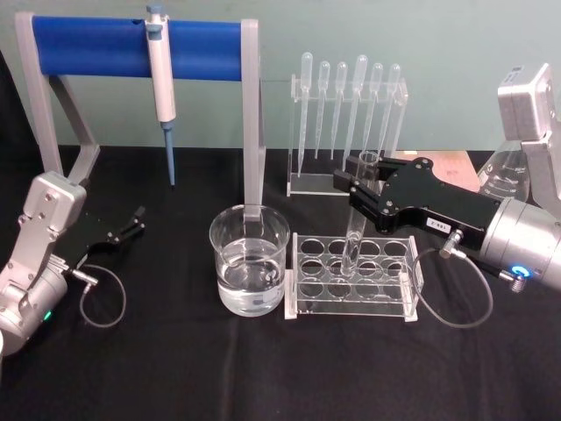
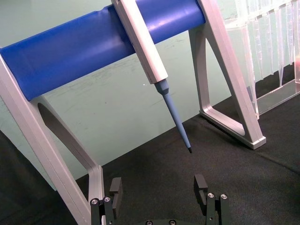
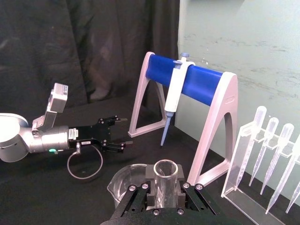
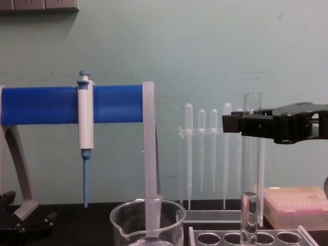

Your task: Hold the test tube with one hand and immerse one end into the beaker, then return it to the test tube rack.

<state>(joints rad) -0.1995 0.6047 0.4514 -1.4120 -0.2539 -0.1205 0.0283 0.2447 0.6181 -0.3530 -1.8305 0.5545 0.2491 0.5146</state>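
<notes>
The right gripper [image 1: 358, 189] has its fingers [image 3: 181, 186] drawn in tight on the test tube [image 1: 358, 219], one on either side of the glass just below the open rim, which stands a little above them. The tube is clear and hangs close to upright from the grip. Its rounded lower end points down toward the test tube rack [image 1: 386, 303] directly beneath the fingers, though whether it is in any of the holes, and at which row, cannot be told. The rack's holes away from the tube stand vacant.

Lower than the fingers and to their left, the beaker [image 1: 250, 263] stands on the black surface [image 1: 263, 377] just beside the rack, part full of clear liquid and apart from the tube. Behind the fingers a row of pipettes [image 1: 346, 105] hangs in a clear holder. Farther to the left a micropipette [image 1: 160, 83] hangs from a blue stand [image 1: 96, 48].

Well away from the tube, at the far left and low over the surface, the left gripper [image 1: 136, 219] has its own fingers [image 2: 200, 183] spread wide apart, holding nothing
</notes>
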